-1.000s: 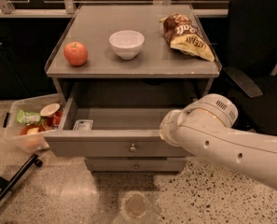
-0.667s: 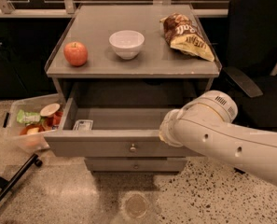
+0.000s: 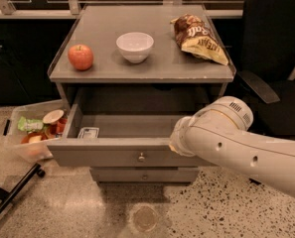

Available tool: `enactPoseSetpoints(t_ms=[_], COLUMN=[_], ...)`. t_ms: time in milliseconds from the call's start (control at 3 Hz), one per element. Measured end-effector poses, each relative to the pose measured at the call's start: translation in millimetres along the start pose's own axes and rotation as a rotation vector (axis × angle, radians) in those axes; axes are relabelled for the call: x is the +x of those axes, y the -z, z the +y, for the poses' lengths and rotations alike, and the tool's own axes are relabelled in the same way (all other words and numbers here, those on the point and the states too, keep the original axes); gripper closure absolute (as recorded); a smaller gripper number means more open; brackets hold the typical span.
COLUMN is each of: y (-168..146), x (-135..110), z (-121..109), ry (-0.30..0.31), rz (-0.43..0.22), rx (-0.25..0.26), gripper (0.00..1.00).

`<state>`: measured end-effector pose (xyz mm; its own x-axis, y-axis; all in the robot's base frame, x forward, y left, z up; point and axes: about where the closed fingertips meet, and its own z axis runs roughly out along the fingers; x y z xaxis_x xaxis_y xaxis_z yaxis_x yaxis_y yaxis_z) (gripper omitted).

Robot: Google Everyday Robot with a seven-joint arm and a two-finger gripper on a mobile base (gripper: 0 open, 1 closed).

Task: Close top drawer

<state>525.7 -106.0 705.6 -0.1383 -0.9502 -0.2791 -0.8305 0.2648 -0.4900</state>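
The top drawer [image 3: 112,155] of the grey cabinet is pulled well out. Its flat grey front has a small round metal knob [image 3: 141,157] at centre. A small packet [image 3: 88,132] lies inside at the left. My white arm [image 3: 236,143] reaches in from the right. Its end, where my gripper [image 3: 177,142] is, lies against the top edge of the drawer front, right of the knob. The arm hides the gripper itself.
On the cabinet top [image 3: 162,71] are a red apple [image 3: 81,57], a white bowl [image 3: 135,46] and a chip bag [image 3: 199,37]. A lower drawer [image 3: 144,175] is shut. A clear bin of items [image 3: 33,133] stands on the floor at left, and a black chair [image 3: 273,58] at right.
The arm has shifted very slightly at the drawer front. The drawer stands open by the same amount.
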Motion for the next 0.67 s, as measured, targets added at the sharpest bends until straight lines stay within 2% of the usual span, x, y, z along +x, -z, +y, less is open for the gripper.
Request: enactPoseSetpoints(t_ms=[333, 667], y=[0.0, 2.6], x=[0.0, 1.7], z=[0.0, 2.3], ry=[0.0, -0.004], rz=[0.0, -0.01], rx=[0.0, 0.014], gripper=[0.11, 0.0])
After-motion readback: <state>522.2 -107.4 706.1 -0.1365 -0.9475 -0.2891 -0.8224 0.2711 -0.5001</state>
